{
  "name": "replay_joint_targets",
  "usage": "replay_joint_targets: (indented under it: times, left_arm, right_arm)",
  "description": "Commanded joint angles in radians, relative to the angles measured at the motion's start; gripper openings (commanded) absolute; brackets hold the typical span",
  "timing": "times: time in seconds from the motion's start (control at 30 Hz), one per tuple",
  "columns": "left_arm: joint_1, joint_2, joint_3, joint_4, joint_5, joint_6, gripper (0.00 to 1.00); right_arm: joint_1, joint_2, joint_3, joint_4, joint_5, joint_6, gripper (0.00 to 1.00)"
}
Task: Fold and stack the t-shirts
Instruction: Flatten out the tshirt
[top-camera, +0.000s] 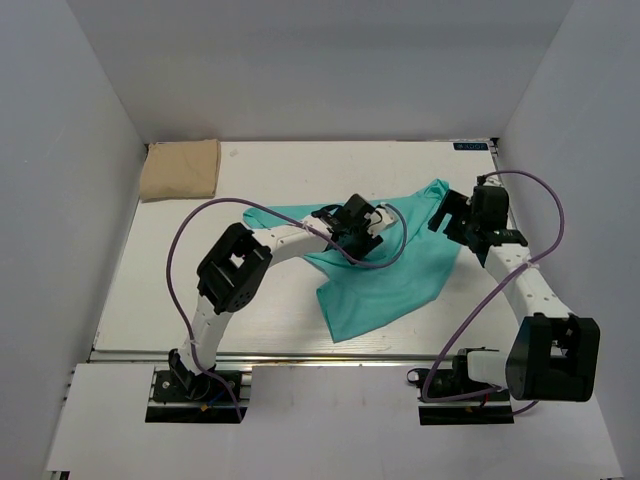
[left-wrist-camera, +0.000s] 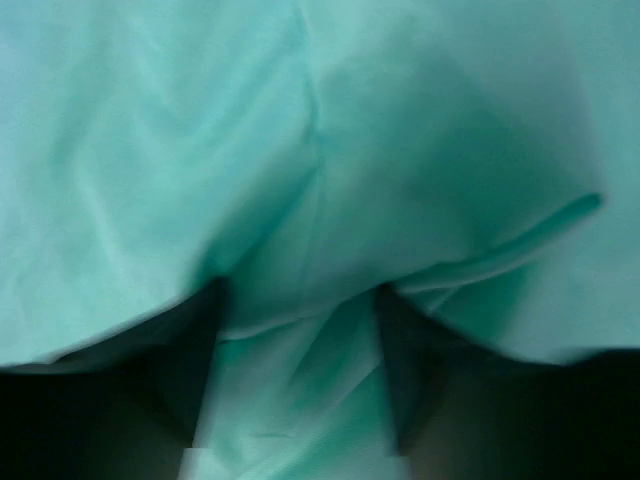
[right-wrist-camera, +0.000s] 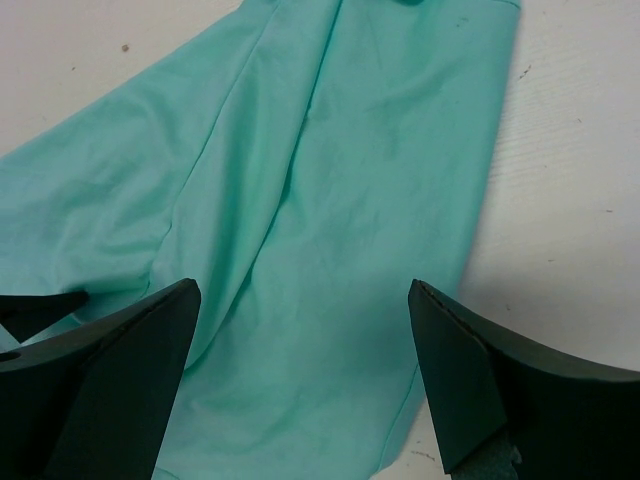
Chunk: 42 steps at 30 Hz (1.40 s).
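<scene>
Two t-shirts lie on the white table (top-camera: 150, 300). The tan-beige shirt (top-camera: 180, 170) sits folded into a neat block in the far left corner, well apart from both arms. The teal-green shirt (top-camera: 390, 275) lies unfolded and rumpled between the middle of the table and its right edge, with one pointed part reaching toward the far right corner and a broad flap hanging toward the near edge.

The left gripper (top-camera: 365, 225) is down on the far side of the teal-green shirt, near the middle of the table. In the left wrist view the teal cloth (left-wrist-camera: 320, 150) fills almost everything, and the two dark fingers (left-wrist-camera: 190, 350) stand apart at the bottom with a raised fold of cloth between them. The claw is spread, with the fold inside its gap and not pinched flat.

The right gripper (top-camera: 450, 212) is over the shirt's pointed part, toward the far right corner. Its wrist view shows its fingers (right-wrist-camera: 110, 380) spread wide above the teal cloth (right-wrist-camera: 330, 200), which carries long soft creases. Nothing is held between them. Bare table (right-wrist-camera: 570, 150) shows just beside the cloth's right edge
</scene>
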Motion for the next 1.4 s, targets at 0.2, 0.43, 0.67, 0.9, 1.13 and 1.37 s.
replay_joint_targets:
  times: [0.2, 0.43, 0.67, 0.9, 1.13, 1.37]
  left_arm:
    - [0.0, -0.036, 0.029, 0.086, -0.08, -0.026, 0.0]
    - [0.009, -0.111, 0.041, 0.139, -0.117, -0.079, 0.0]
    - [0.041, -0.163, 0.115, 0.186, -0.304, -0.046, 0.0]
    - [0.095, -0.109, 0.258, 0.123, -0.322, -0.012, 0.0]
    - [0.188, -0.021, 0.397, 0.114, -0.322, -0.021, 0.0]
    - [0.271, 0.055, 0.483, 0.206, -0.351, -0.015, 0.0]
  right_arm:
    - [-0.004, -0.071, -0.074, 0.012, -0.016, -0.007, 0.9]
    - [-0.004, -0.102, -0.126, -0.021, -0.016, -0.011, 0.9]
    - [-0.002, -0.052, -0.166, -0.034, -0.014, 0.015, 0.86]
    - [0.003, 0.079, -0.161, 0.016, -0.068, 0.045, 0.76]
    - [0.007, 0.228, -0.122, 0.035, -0.063, 0.082, 0.55]
    - [0.019, 0.366, -0.023, 0.025, -0.076, 0.064, 0.01]
